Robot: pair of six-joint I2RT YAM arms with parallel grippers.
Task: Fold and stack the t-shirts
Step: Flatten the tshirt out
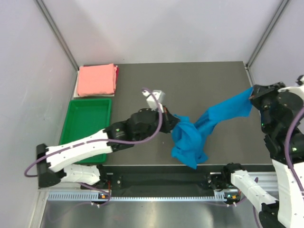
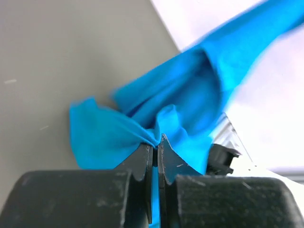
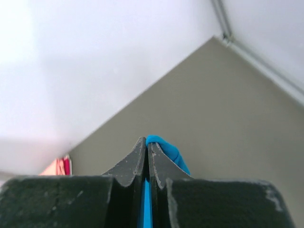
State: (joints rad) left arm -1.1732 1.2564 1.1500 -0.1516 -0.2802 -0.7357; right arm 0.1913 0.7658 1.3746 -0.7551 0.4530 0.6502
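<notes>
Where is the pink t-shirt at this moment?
Top view: the pink t-shirt lies folded at the far-left corner of the table, directly behind the green tray.
</notes>
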